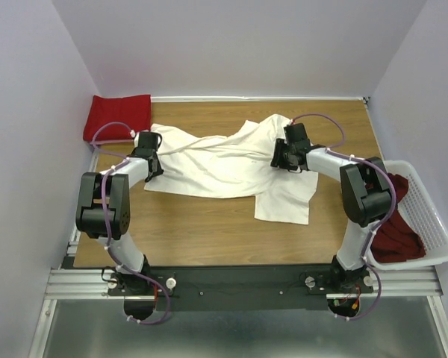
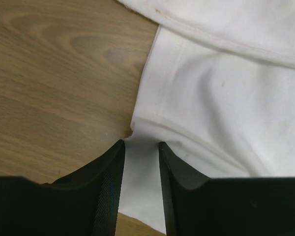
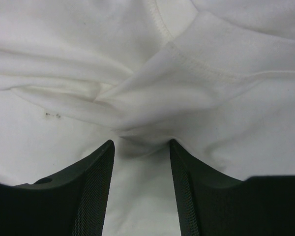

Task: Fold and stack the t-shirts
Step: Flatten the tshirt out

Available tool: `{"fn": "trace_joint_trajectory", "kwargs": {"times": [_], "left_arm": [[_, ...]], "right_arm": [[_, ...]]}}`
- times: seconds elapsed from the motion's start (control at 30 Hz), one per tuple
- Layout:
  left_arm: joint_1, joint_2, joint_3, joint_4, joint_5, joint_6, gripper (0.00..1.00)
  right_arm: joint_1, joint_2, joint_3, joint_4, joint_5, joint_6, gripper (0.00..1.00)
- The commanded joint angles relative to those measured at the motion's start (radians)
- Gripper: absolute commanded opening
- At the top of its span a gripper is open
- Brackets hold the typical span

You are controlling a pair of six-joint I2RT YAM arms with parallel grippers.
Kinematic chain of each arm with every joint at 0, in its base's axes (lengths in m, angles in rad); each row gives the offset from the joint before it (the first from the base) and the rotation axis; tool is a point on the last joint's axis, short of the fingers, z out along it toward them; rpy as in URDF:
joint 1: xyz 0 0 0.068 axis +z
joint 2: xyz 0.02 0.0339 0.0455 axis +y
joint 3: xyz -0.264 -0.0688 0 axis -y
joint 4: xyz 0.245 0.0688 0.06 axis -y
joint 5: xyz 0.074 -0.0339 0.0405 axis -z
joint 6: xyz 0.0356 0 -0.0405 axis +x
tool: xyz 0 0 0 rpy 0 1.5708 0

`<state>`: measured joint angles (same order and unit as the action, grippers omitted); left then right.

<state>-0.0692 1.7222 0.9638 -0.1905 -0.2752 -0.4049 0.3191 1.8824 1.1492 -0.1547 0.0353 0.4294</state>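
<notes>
Grippers open over the cream t-shirt (image 1: 209, 164), crumpled on the table (image 1: 201, 235): left gripper (image 2: 140, 145) over a hem corner, right gripper (image 3: 141, 143) over a bunched fold. Lift both evenly, pull taut, lay flat before folding, no yanking.

A spread t-shirt (image 1: 224, 160) lies across the middle of the table (image 1: 209, 231). A folded t-shirt (image 1: 119, 115) sits behind it in the far left corner. A basket (image 1: 433, 224) holding a bunched t-shirt (image 1: 396, 231) stands at the table's right edge.

The cream-white t-shirt (image 1: 224, 160) lies crumpled at centre, bright red t-shirt (image 1: 118, 117) folded far-left, dark red t-shirt (image 1: 397, 224) in basket (image 1: 433, 224).
</notes>
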Motion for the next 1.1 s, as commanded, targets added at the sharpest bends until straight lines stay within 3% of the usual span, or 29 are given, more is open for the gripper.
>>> {"fn": "trace_joint_trajectory", "kwargs": {"times": [0.0, 0.1, 0.23, 0.33, 0.37, 0.5, 0.8, 1.07], "left_arm": [[0.019, -0.03, 0.059, -0.058, -0.022, 0.035, 0.48], [0.014, -0.102, 0.04, -0.082, -0.044, 0.02, 0.57], [0.012, -0.249, -0.054, -0.096, -0.042, -0.038, 0.61], [0.012, -0.315, -0.143, -0.089, -0.007, -0.057, 0.73], [0.014, -0.329, -0.18, -0.08, -0.006, -0.057, 0.84], [0.016, -0.406, -0.24, -0.072, -0.021, -0.072, 0.88], [0.025, -0.342, -0.244, -0.03, 0.016, -0.052, 0.85], [0.046, -0.265, -0.217, -0.01, 0.031, -0.029, 0.68]], "right_arm": [[-0.008, -0.003, 0.038, -0.062, 0.013, -0.046, 0.57], [-0.008, -0.058, 0.026, -0.091, -0.026, -0.066, 0.58], [-0.008, -0.166, -0.057, -0.128, -0.058, -0.072, 0.6], [-0.009, -0.267, -0.152, -0.141, -0.052, -0.08, 0.64], [-0.008, -0.322, -0.172, -0.152, -0.049, -0.081, 0.65], [-0.009, -0.451, -0.265, -0.19, -0.014, -0.083, 0.71], [-0.008, -0.651, -0.381, -0.235, 0.021, -0.075, 0.74], [-0.008, -0.738, -0.405, -0.249, 0.055, -0.063, 0.73]]}}
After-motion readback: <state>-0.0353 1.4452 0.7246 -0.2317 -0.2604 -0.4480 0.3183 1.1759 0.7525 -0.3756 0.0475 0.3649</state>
